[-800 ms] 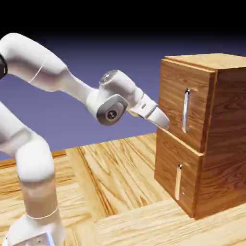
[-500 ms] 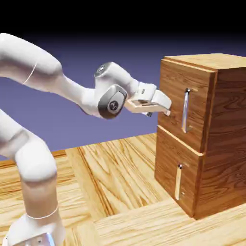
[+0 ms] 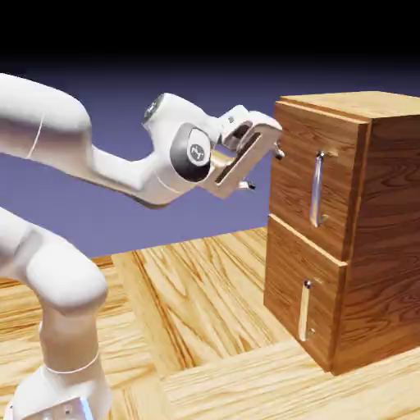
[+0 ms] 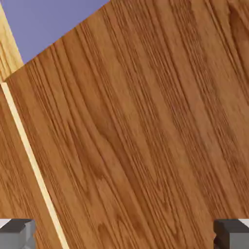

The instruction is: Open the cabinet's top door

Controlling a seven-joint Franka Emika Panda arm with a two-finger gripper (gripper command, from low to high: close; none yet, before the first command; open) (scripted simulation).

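right now we are lining up, our gripper (image 3: 265, 171) spread wide and empty beside the closed top door (image 3: 294, 148) of the cabinet (image 3: 392, 221), and must next reach its long bar handle (image 3: 317, 190).

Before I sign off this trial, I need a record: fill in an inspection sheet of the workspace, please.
Surface: light wood-grain tabletop, bare between arm and cabinet
Job's things: cabinet upright on it; top door closed, its long silver handle ungripped; lower door closed too
Clutter: nothing seen
Gripper: the gripper is open, nothing between its fingertips, near the top door; contact can't be told
Cables: nothing seen
Surroundings: plain blue-violet backdrop, black towards the top
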